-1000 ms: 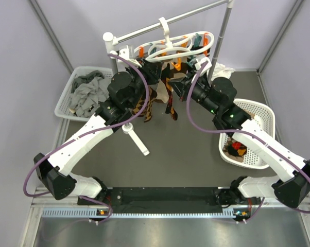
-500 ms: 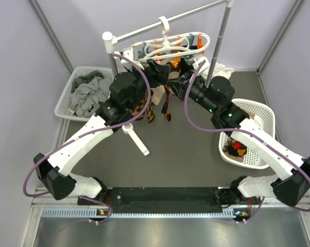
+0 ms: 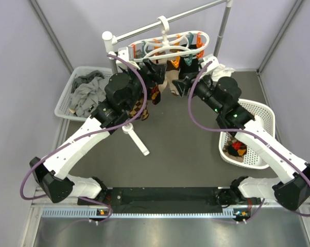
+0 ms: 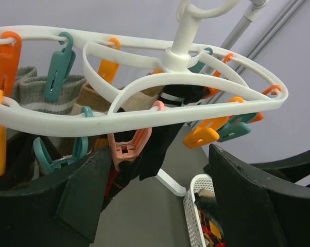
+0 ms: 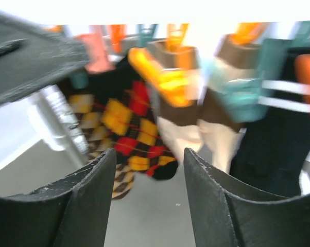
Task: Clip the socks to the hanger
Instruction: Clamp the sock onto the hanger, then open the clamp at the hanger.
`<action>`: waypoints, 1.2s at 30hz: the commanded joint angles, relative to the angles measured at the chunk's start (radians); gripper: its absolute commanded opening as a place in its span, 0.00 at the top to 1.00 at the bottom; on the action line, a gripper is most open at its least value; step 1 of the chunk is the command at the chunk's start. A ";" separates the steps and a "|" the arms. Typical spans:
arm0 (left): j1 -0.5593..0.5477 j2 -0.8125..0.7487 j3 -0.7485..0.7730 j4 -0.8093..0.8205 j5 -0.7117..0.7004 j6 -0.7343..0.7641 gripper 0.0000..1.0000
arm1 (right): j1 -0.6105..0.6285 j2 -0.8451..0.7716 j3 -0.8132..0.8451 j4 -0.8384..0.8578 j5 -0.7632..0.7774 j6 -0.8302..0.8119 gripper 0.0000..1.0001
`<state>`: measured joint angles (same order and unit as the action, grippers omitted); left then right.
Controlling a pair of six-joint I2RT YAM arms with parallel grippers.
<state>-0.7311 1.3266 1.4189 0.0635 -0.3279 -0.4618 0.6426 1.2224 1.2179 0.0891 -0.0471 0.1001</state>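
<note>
Left gripper [image 4: 157,172] is open, fingers wide apart just under the ring of the hanger [image 4: 144,110]. A pink clip [image 4: 128,146] and a dark sock [image 4: 156,152] hang in the gap, and neither finger presses on them. Right gripper [image 5: 150,164] is open too, with nothing between its fingers, and it faces the clipped row from the other side. From above, both grippers sit close together under the hanger.

Hanger: a white oval ring, hooked on the rail [image 3: 188,14] of the stand [image 3: 137,140], with orange and teal clips around the rim.
- The clipped argyle socks [image 5: 129,128], with yellow, red and black diamonds, hang below the ring.
- Just beside them is a cream sock [image 5: 178,131] with a brown cuff, held in an orange clip [image 5: 168,77].
- A black sock [image 5: 278,154] hangs at the far right of the right wrist view, which is blurred.
- The left wrist view shows a grey ribbed cuff [image 4: 41,95] in a teal clip [image 4: 59,67].

Containers, both on the bench [image 3: 175,159]:
- The left basket [image 3: 62,109], white mesh, is at the far left and holds a heap of grey clothes [image 3: 85,90].
- The right basket [image 3: 268,116], white mesh, is under the right arm. It holds loose argyle socks [image 3: 236,149] in orange, red and black at its near end. The arm hides part of the inside.
- The baskets are well apart, with the stand foot between them.
</note>
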 commanded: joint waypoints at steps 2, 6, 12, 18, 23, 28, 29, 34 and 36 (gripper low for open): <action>-0.002 -0.041 -0.005 0.002 -0.011 0.034 0.19 | -0.083 -0.034 0.012 0.100 -0.085 0.009 0.43; -0.002 -0.058 -0.002 -0.025 0.000 0.049 0.21 | -0.123 0.008 0.055 0.113 -0.219 0.015 0.42; -0.002 -0.092 0.000 -0.094 0.039 0.094 0.20 | -0.135 0.068 0.115 0.129 -0.263 0.019 0.42; -0.004 -0.144 0.003 -0.155 0.124 0.133 0.20 | -0.135 0.109 0.138 0.187 -0.296 0.052 0.42; -0.005 -0.133 0.023 -0.142 0.222 0.081 0.28 | -0.136 0.138 0.144 0.218 -0.315 0.072 0.44; -0.007 -0.047 0.078 -0.134 0.208 0.068 0.29 | -0.135 0.146 0.134 0.239 -0.338 0.090 0.44; -0.007 -0.038 0.083 -0.123 0.199 0.068 0.29 | -0.135 0.146 0.131 0.239 -0.338 0.090 0.45; -0.013 0.035 0.120 -0.079 0.153 0.091 0.32 | -0.133 0.135 0.109 0.242 -0.335 0.085 0.45; -0.013 0.065 0.136 -0.071 0.135 0.097 0.33 | -0.132 0.128 0.103 0.242 -0.330 0.079 0.45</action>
<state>-0.7361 1.3571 1.4914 -0.0803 -0.1555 -0.3817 0.5140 1.3750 1.3109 0.2668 -0.3637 0.1791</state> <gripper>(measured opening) 0.678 0.554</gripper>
